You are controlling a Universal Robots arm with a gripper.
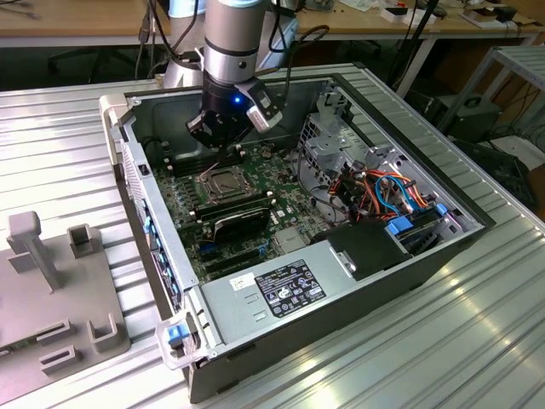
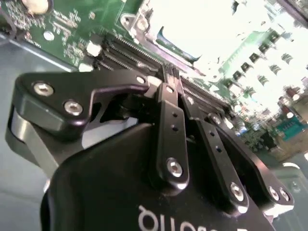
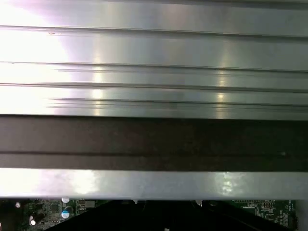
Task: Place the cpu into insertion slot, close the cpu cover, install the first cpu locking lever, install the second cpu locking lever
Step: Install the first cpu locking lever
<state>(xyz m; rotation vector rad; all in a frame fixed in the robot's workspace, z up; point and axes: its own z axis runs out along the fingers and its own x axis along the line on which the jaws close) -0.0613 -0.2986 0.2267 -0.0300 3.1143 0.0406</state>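
End effector (image 2: 167, 78) closed, nothing visible in it, sitting low right by the socket (image 1: 220, 181) on the green board (image 1: 260, 158); I reckon any sideways drift could gouge its contacts.

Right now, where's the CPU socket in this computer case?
In the exterior view, the insertion slot sits on the green motherboard right under the claw, with a long black card beside it.

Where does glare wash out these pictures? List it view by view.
Second wrist view: glare bleaches the circuit board beyond the gripper to white. First wrist view: bright streaks on the ribbed metal surface, crossed by a dark band. Exterior view: even light, only mild sheen on the ribbed table.
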